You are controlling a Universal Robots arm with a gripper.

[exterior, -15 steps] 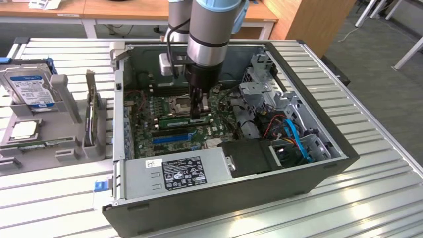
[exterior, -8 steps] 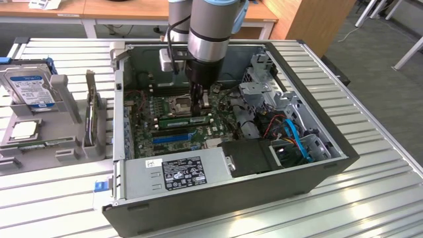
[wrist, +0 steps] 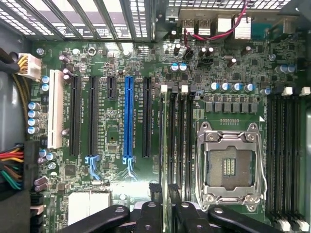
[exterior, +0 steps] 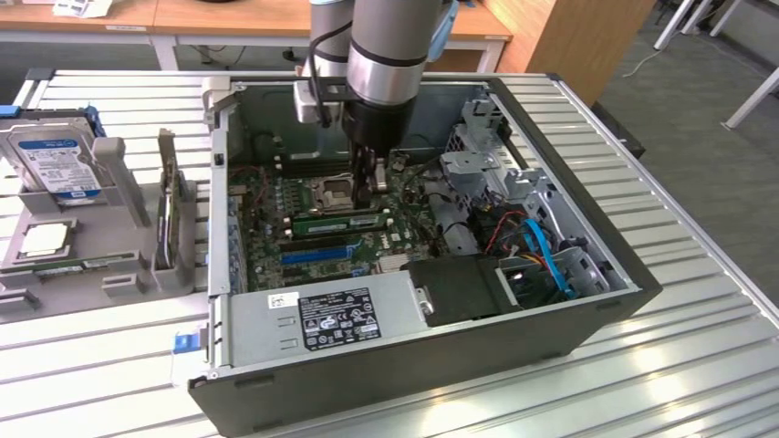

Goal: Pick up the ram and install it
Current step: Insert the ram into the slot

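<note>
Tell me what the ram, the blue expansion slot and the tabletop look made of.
Ram: green circuit board, matte, dark chips on it. Blue slot: likely moulded plastic, judging by its even, saturated colour. Tabletop: seemingly metal slats, silvery with bright reflections.

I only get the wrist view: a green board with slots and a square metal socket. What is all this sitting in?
Observer: An open computer case, lying on its side on a slatted metal table.
Visitor: Where's the memory stick it's meant to fit?
Observer: The ram, a green stick, sits along the memory slots beside the processor socket, close under the arm; whether it is held, I cannot tell.
Visitor: Anything outside the case?
Observer: A hard drive stands in a grey rack at the exterior view's left.
</note>
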